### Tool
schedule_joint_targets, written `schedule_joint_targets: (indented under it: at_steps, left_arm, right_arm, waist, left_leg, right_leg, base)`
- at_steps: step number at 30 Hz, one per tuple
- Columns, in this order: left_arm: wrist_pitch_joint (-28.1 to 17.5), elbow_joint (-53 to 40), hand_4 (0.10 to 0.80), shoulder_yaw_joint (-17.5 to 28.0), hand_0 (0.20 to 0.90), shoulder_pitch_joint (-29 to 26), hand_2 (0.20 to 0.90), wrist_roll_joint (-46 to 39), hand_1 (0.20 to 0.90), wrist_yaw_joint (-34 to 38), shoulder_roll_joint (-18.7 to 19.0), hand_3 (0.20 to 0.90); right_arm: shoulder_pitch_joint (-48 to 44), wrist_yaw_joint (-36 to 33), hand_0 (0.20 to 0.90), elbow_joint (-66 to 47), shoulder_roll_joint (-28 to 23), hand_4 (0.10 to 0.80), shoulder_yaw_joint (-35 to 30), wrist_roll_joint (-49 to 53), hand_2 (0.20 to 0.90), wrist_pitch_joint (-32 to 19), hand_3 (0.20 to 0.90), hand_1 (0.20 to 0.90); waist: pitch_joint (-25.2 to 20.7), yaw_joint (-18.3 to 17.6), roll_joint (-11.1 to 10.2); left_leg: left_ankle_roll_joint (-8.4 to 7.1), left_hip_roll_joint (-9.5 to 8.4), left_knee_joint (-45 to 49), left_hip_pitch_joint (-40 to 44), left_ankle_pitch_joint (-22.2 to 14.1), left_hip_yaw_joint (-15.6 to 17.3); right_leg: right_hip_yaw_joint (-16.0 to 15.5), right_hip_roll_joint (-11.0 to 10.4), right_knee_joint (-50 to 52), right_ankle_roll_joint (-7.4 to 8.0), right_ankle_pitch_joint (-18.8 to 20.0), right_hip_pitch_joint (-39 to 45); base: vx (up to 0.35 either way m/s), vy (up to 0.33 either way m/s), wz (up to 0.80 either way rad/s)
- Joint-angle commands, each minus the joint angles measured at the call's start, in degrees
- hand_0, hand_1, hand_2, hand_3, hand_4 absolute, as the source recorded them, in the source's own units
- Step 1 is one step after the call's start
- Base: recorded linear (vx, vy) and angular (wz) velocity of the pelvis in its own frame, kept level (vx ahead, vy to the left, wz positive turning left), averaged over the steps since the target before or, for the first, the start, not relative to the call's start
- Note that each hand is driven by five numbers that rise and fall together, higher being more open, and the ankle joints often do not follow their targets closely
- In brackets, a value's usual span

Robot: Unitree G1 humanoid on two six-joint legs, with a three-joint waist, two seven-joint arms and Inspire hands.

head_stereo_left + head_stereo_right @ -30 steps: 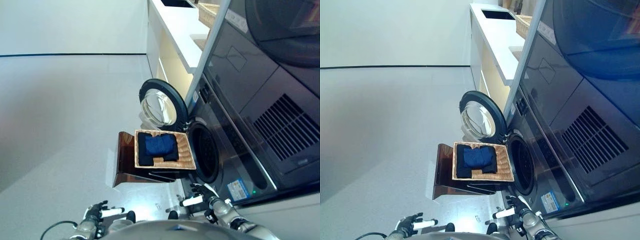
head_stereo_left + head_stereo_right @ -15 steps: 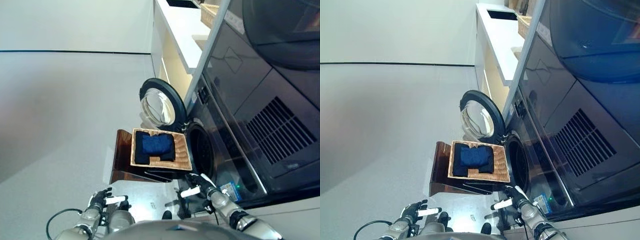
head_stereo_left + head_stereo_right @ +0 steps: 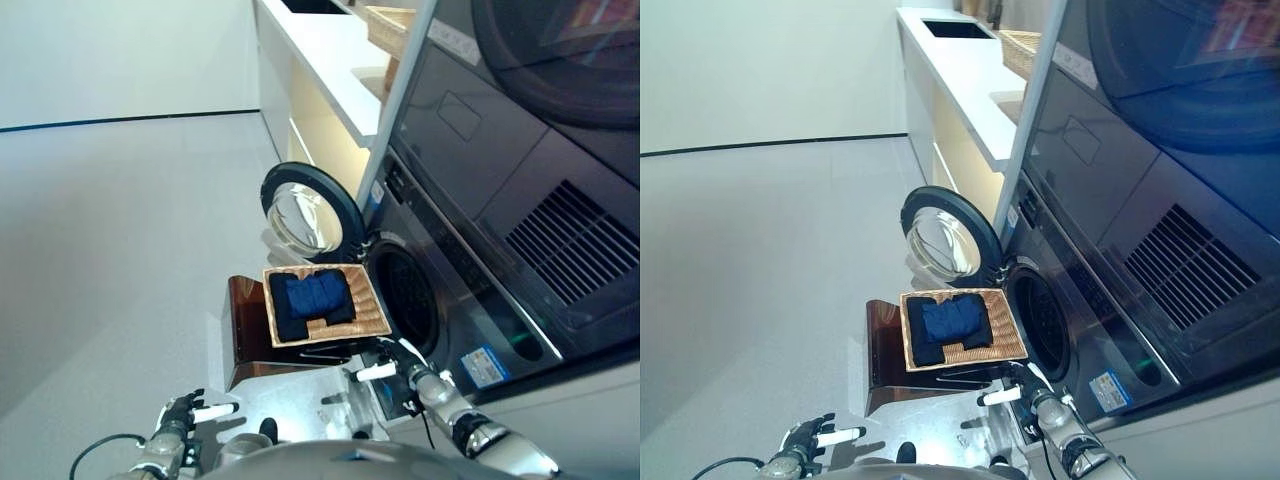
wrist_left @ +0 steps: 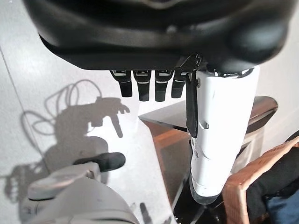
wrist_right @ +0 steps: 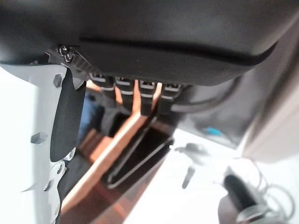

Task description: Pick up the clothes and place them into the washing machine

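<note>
So the right hand (image 3: 400, 362), fingers loose and empty, sits just below the woven wicker basket (image 3: 372, 313) holding the folded dark blue clothes (image 3: 310, 298). Left hand (image 3: 185, 412), also relaxed, is well apart, so right looks nearer.

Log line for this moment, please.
clothes: in basket | washer door: open | right hand: open, near basket | left hand: open, idle
</note>
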Motion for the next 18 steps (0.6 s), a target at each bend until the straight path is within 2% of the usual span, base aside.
schedule_joint_targets:
  at_steps: [1,2,3,4,7,9,10,12,13,14,15,17,18]
  left_arm:
    - [-2.2,-0.2,0.8,-0.4,0.9,-2.9,0.9,-0.1,0.9,0.3,0.8,0.9]
    - [-2.3,-0.5,0.8,-0.6,0.9,-3.3,0.9,-0.3,0.9,0.4,0.6,0.9]
    - [-2.8,-1.0,0.8,-1.4,0.9,-4.5,0.9,-0.6,0.9,0.8,0.5,0.9]
    - [-3.1,-1.6,0.8,-1.8,0.9,-4.7,0.9,-0.6,0.9,1.3,0.2,0.9]
    - [-3.5,-2.9,0.8,-2.0,0.9,-4.3,0.9,-0.8,0.9,2.1,-1.0,0.9]
    - [-3.6,-4.5,0.8,-3.3,0.9,-4.4,0.9,-0.7,0.9,1.8,-1.9,0.9]
    - [-3.8,-4.9,0.8,-4.9,0.9,-4.6,0.9,0.1,0.9,1.4,-2.1,0.9]
    - [-3.7,-5.3,0.8,-4.8,0.9,-5.0,0.9,-1.0,0.9,1.7,-2.0,0.9]
    - [-3.7,-5.3,0.8,-4.8,0.9,-5.0,0.9,-1.1,0.9,1.7,-2.0,0.9]
    - [-3.8,-5.3,0.8,-4.7,0.9,-5.3,0.9,-1.2,0.9,1.6,-2.2,0.9]
    - [-3.5,-4.9,0.8,-4.2,0.9,-4.8,0.9,-1.6,0.9,1.5,-2.4,0.9]
    - [-3.4,-5.1,0.8,-3.5,0.9,-4.5,0.9,-2.0,0.9,1.7,-2.3,0.9]
    - [-3.4,-5.0,0.8,-3.1,0.9,-4.2,0.9,-2.1,0.9,2.0,-2.1,0.9]
  right_arm:
    - [-7.3,-2.9,0.9,-4.7,-3.7,0.8,1.6,-2.1,0.9,-1.7,0.9,0.9]
    - [-8.0,-3.0,0.9,-4.5,-3.7,0.8,2.1,-3.0,0.9,-1.5,0.9,0.9]
    - [-8.4,-3.5,0.9,-6.1,-4.3,0.8,3.7,-6.0,0.9,-1.2,0.9,0.9]
    - [-8.0,-4.6,0.9,-6.4,-4.8,0.8,4.1,-8.7,0.9,-0.9,0.9,0.9]
    - [-7.5,-5.9,0.9,-9.4,-6.2,0.8,4.7,-13.2,0.9,-0.4,0.9,0.9]
    - [-7.6,-6.9,0.9,-10.5,-7.9,0.8,5.2,-16.6,0.9,-0.1,0.9,0.9]
    - [-7.9,-6.7,0.9,-9.9,-8.5,0.8,5.5,-15.8,0.9,-0.4,0.9,0.9]
    - [-8.2,-7.2,0.9,-11.3,-8.6,0.8,5.9,-15.0,0.9,-0.4,0.9,0.9]
    - [-8.2,-7.2,0.9,-11.3,-8.6,0.8,5.9,-15.0,0.9,-0.4,0.9,0.9]
    - [-8.8,-7.2,0.9,-11.2,-8.5,0.8,6.4,-14.8,0.9,-0.3,0.9,0.9]
    - [-9.8,-7.5,0.9,-9.9,-8.6,0.8,6.9,-14.8,0.9,-0.1,0.9,0.9]
    - [-9.9,-7.9,0.9,-9.5,-8.7,0.8,6.7,-14.4,0.9,-0.1,0.9,0.9]
    - [-10.2,-7.9,0.9,-9.5,-8.9,0.8,6.8,-14.2,0.9,0.0,0.9,0.9]
  waist:
    - [0.8,-0.1,-0.4]
    - [0.9,-0.3,-0.7]
    - [1.0,-1.6,-1.4]
    - [0.8,-1.7,-1.7]
    - [-0.3,-1.7,-2.0]
    - [-1.2,-2.1,-2.1]
    - [-1.0,-2.4,-2.8]
    - [1.4,-1.7,-3.3]
    - [1.4,-1.9,-3.2]
    - [2.7,-0.8,-3.4]
    - [2.7,0.0,-3.4]
    - [2.2,0.3,-3.4]
    - [1.5,0.5,-2.8]
  left_leg:
    - [-5.28,0.34,1.9,-0.7,-3.5,-3.5]
    - [-5.58,0.36,1.6,-0.3,-3.7,-3.5]
    - [-6.14,0.45,1.1,0.6,-4.3,-4.5]
    - [-6.33,0.58,0.7,1.1,-4.5,-4.9]
    - [-7.05,1.57,0.4,1.5,-4.6,-5.1]
    - [-8.23,3.08,0.6,1.2,-4.7,-5.3]
    - [-9.58,4.42,7.7,-1.6,-5.7,-5.7]
    - [-11.16,4.84,20.3,-8.2,-2.4,-5.9]
    - [-11.19,4.88,20.9,-8.6,-2.6,-6.1]
    - [-10.95,3.49,23.8,-10.6,-1.6,-7.6]
    - [-10.21,2.98,21.2,-12.7,-1.9,-7.4]
    - [-9.87,3.28,17.3,-12.6,-2.2,-6.6]
    - [-9.78,4.58,11.1,-12.5,0.0,-5.7]
  right_leg:
    - [-2.0,0.8,-6.7,-1.16,1.9,0.3]
    - [-2.1,0.6,-9.3,-0.72,3.2,-0.4]
    - [2.0,1.9,-12.2,-0.59,4.1,-0.2]
    - [3.0,2.3,-13.3,-0.59,4.4,0.7]
    - [1.8,2.9,-14.4,-0.55,4.5,2.4]
    - [0.8,3.8,-15.4,-1.05,3.6,3.9]
    - [0.2,4.6,-15.4,-2.28,2.0,5.5]
    - [-1.0,4.9,-15.2,-4.12,0.8,7.3]
    - [-1.2,5.0,-15.1,-4.14,0.8,7.2]
    - [-1.3,5.2,-15.0,-4.74,0.7,7.5]
    - [-1.5,5.7,-15.9,-4.62,0.3,8.3]
    - [-1.3,5.8,-16.6,-4.16,0.0,8.8]
    - [-1.3,6.5,-17.0,-3.67,-0.5,9.3]
  base:
    - [0.128,-0.118,0.17]
    - [0.173,-0.131,0.11]
    - [0.235,-0.186,0.14]
    - [0.188,-0.144,0.21]
    - [0.154,-0.137,0.51]
    - [0.198,-0.249,0.41]
    - [0.169,-0.31,0.56]
    - [0.015,-0.233,0.86]
    - [-0.062,-0.151,0.65]
    - [0.035,-0.116,0.32]
    - [0.044,-0.116,0.21]
    - [0.154,-0.02,0.04]
    - [0.241,0.035,0.04]
